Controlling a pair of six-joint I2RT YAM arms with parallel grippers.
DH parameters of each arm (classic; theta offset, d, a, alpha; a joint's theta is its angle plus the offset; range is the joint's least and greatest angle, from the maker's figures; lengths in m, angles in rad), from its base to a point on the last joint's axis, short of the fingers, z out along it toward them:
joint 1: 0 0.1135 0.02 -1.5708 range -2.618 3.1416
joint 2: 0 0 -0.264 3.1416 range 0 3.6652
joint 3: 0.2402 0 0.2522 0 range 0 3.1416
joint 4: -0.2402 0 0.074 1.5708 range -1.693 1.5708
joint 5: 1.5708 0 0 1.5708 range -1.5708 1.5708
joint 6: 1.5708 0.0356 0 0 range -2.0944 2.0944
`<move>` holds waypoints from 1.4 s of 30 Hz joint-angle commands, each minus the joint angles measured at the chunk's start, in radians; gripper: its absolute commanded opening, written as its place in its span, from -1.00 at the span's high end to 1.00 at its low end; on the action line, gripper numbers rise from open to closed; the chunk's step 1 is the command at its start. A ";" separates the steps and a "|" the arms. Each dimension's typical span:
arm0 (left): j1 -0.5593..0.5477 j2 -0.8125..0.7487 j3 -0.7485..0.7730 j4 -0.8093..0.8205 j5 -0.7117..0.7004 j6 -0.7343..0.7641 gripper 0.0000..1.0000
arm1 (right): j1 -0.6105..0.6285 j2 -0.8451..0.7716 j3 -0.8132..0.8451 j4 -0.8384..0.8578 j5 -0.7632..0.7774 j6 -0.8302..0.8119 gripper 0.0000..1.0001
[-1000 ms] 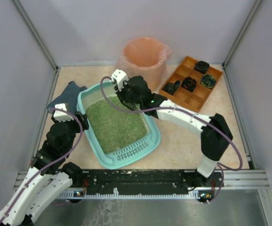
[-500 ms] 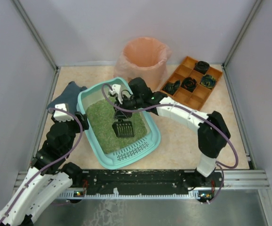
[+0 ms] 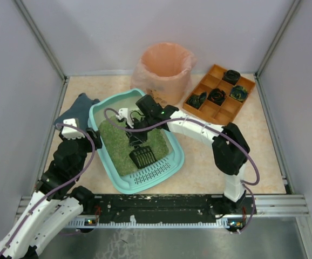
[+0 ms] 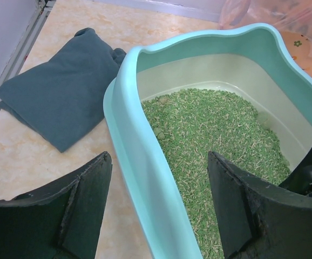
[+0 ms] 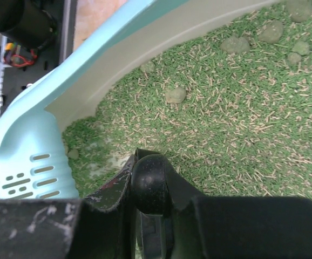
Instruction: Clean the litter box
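**A:** What is the right end effector (image 3: pixel 134 131) doing?

**B:** It is reaching in over the litter box (image 3: pixel 177 156), its jaws clamping tight on the handle of a black scoop (image 3: pixel 143 156). The scoop is pointing down and toward the near end. Its blade is sitting at the litter (image 5: pixel 242 124), just short of the slotted ledge (image 3: pixel 151 174).

**A:** Where are the things it is going after?

**B:** Greenish-grey clumps (image 5: pixel 175 95) are lying on the surface ahead of the scoop handle in the wrist view, one close and more further out. So the blade is probably needing to travel along the box's long axis. That axis is running from the ledge at the near end back toward the bin (image 3: pixel 165 62).

**A:** Is the left end effector (image 4: pixel 158 159) helping?

**B:** It is hovering just beside the box's left rim, jaws spread wide and holding nothing. A folded cloth (image 4: pixel 59 102) is lying beyond it on the tabletop (image 3: pixel 210 162). The right arm is the one nearer the clumps.

**A:** How is the box looking?

**B:** It is sitting mid-tabletop, slightly angled. It is a teal rounded tray with pale inner walls, and green pellet litter is covering its floor, seeming loose and dry.
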 commanded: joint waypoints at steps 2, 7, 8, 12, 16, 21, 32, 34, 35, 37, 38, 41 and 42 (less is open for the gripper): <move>0.003 0.005 0.009 -0.002 0.005 0.001 -0.54 | 0.035 -0.104 -0.138 0.174 0.260 -0.050 1.00; 0.003 0.007 0.009 -0.002 0.007 0.001 -0.54 | 0.036 -0.194 -0.275 0.470 0.485 -0.046 1.00; 0.003 0.007 0.009 -0.001 0.007 0.001 -0.54 | 0.035 -0.200 -0.288 0.517 0.517 -0.055 1.00; 0.002 0.007 0.009 -0.002 0.005 0.001 -0.54 | 0.036 -0.196 -0.289 0.655 0.635 -0.091 1.00; 0.002 0.009 0.009 -0.003 0.005 0.001 -0.54 | 0.035 -0.166 -0.223 0.710 0.726 -0.123 1.00; 0.003 0.008 0.009 -0.005 0.003 0.000 -0.54 | 0.035 -0.169 -0.126 0.664 0.691 -0.098 1.00; 0.003 0.004 0.010 -0.005 0.004 -0.002 -0.55 | 0.035 -0.206 -0.001 0.207 0.415 -0.014 1.00; 0.003 0.002 0.009 -0.005 0.004 -0.002 -0.55 | 0.035 -0.220 -0.019 0.173 0.388 -0.019 1.00; 0.003 0.001 0.009 -0.005 0.004 -0.002 -0.55 | 0.035 -0.228 -0.030 0.165 0.374 -0.022 1.00; 0.003 0.001 0.009 -0.005 0.007 -0.002 -0.55 | 0.035 -0.235 -0.038 0.142 0.367 -0.016 1.00; 0.002 0.001 0.009 -0.005 0.007 -0.002 -0.55 | 0.036 -0.239 -0.039 0.136 0.380 -0.001 1.00; 0.003 0.000 0.009 -0.007 0.005 -0.004 -0.55 | 0.045 -0.242 -0.067 0.190 0.541 0.077 1.00; 0.003 0.001 0.009 -0.005 0.005 -0.004 -0.55 | 0.061 -0.260 -0.081 0.220 0.627 0.099 1.00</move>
